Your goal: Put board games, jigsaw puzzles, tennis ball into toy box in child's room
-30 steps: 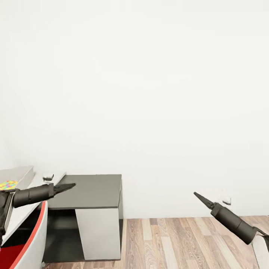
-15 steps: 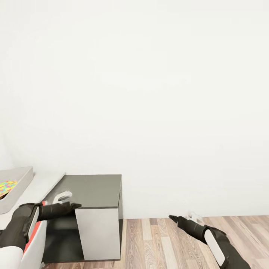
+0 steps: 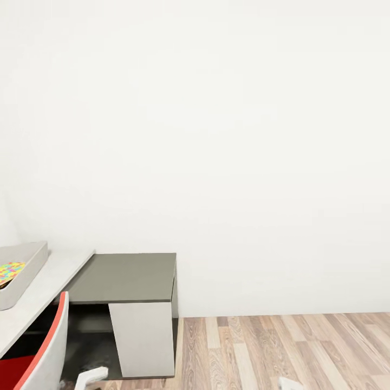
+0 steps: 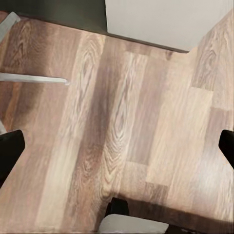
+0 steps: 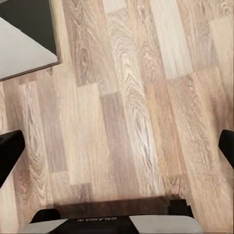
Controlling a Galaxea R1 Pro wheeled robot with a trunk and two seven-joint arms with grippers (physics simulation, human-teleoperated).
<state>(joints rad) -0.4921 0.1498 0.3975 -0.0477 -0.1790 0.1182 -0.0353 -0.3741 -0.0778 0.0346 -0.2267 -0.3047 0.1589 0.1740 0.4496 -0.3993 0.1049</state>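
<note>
Left gripper (image 4: pixel 117 146): fingers (image 4: pixel 9 153) spread wide, nothing btwn them, aimed down at floor (image 4: pixel 122 112). Right gripper (image 5: pixel 117 146): same, spread and empty over floor. Prob. tucked low for driving. Head view: toy box (image 3: pixel 24 271) at far left on table (image 3: pixel 49 281), a jigsaw (image 3: pixel 11 269) inside it. Red chair (image 3: pixel 46 352) sits near table. Other toys not seen; task seems part done.

A plain white wall (image 3: pixel 216 135) meets light wood-plank floor (image 3: pixel 281 352), with a red-edged chair (image 3: pixel 46 352) nearby.
</note>
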